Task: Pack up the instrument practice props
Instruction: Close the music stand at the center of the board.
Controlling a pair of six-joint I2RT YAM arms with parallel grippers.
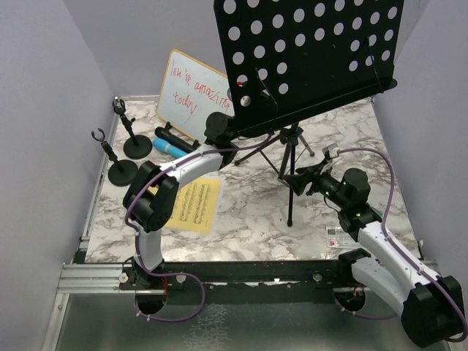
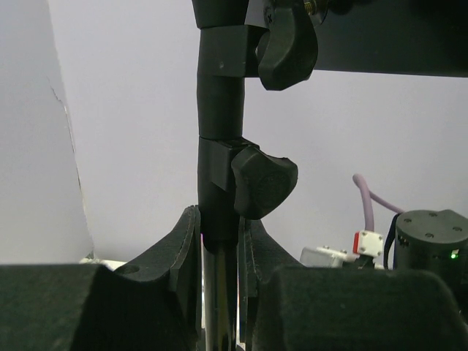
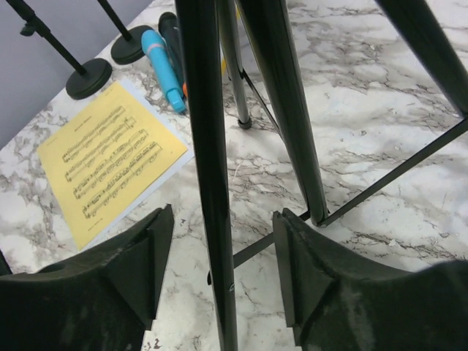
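The tall black perforated music desk (image 1: 307, 51) stands on its tripod at the table's middle. My left gripper (image 1: 221, 133) is shut on the stand's pole (image 2: 219, 146) just under a clamp knob (image 2: 263, 186); its jaws (image 2: 219, 252) press both sides. My right gripper (image 1: 292, 180) is open, and a tripod leg (image 3: 208, 146) runs between its fingers (image 3: 219, 256) without touching them. The yellow sheet music (image 1: 194, 205) lies on a white sheet at front left. The blue microphone (image 1: 170, 148) and black microphone (image 1: 178, 139) lie beside two mic holders (image 1: 137, 146) (image 1: 122, 172).
The wood-framed whiteboard (image 1: 191, 95) leans at the back left. A small white labelled item (image 1: 335, 235) lies by the right arm. Purple walls close in both sides. In the right wrist view the other tripod legs (image 3: 281, 110) and braces (image 3: 395, 172) cross ahead of the fingers.
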